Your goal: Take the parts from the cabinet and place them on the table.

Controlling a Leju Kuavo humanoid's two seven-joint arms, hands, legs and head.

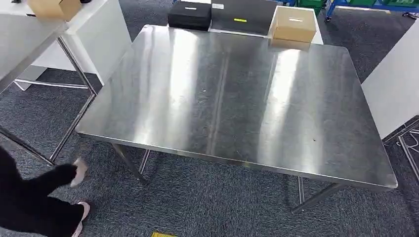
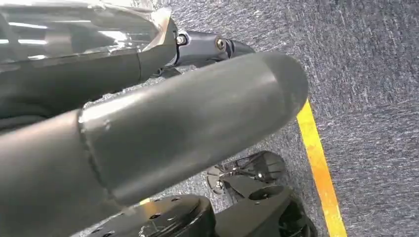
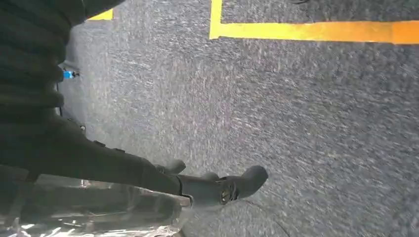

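The steel table (image 1: 237, 103) stands in front of me with its top bare. In the left wrist view my left hand (image 2: 148, 138) hangs over the carpet, its thick grey thumb lying across the view, and holds nothing. In the right wrist view my right hand (image 3: 99, 158) also hangs low, and its fingers (image 3: 222, 187) hold nothing.
A black case (image 1: 190, 15), a flat grey panel (image 1: 242, 15) and a tan cardboard box (image 1: 294, 24) sit beyond the table's far edge. A white table (image 1: 24, 39) stands at the left, a white cabinet side (image 1: 395, 89) at the right. A person in black (image 1: 34, 197) is at lower left. Yellow tape (image 3: 306, 30) marks the carpet.
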